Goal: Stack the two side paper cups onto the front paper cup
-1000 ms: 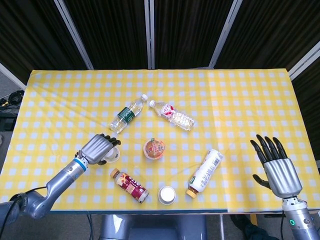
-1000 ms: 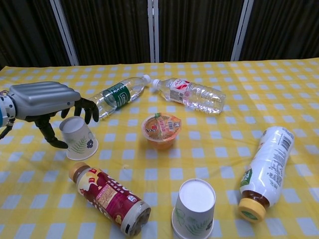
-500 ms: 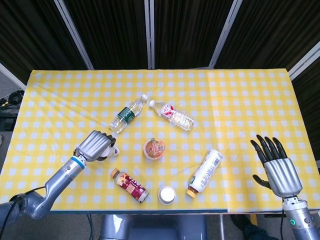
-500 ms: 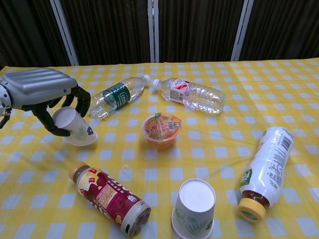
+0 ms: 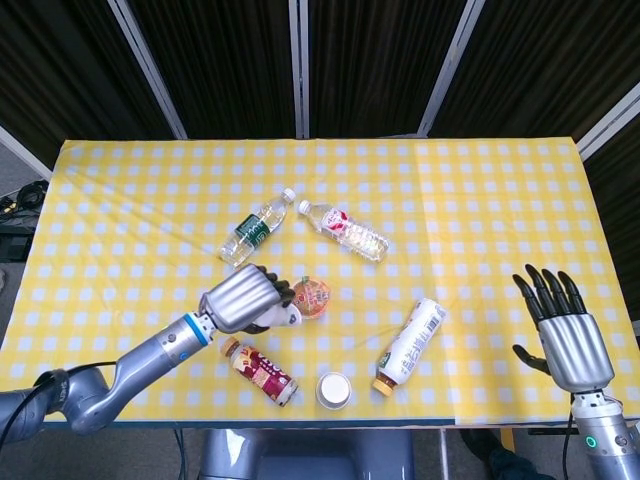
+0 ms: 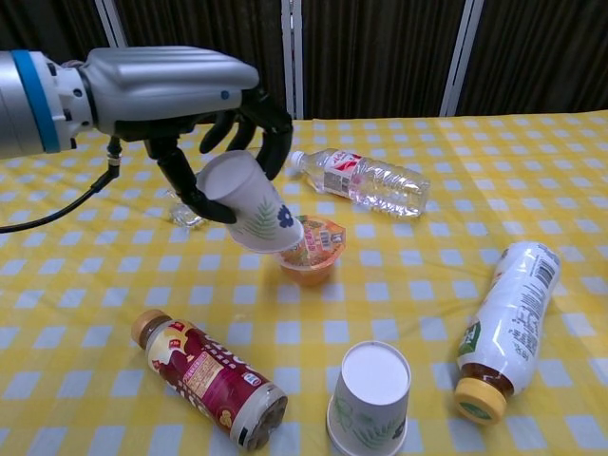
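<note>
Tablecloth (image 5: 480, 190) yellow-checked, dark curtains (image 5: 220, 60) behind.

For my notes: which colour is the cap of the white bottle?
Yellow; the white bottle's cap shows best in the chest view.

The left hand (image 6: 190, 90) and its paper cup (image 6: 249, 202) hide most of the green-labelled bottle (image 6: 182, 215) in the chest view.

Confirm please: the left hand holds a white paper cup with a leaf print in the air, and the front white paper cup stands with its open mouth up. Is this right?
Not quite. The left hand does hold the white paper cup with a leaf print in the air, but the chest view shows the front white paper cup upside down, closed base up.
</note>
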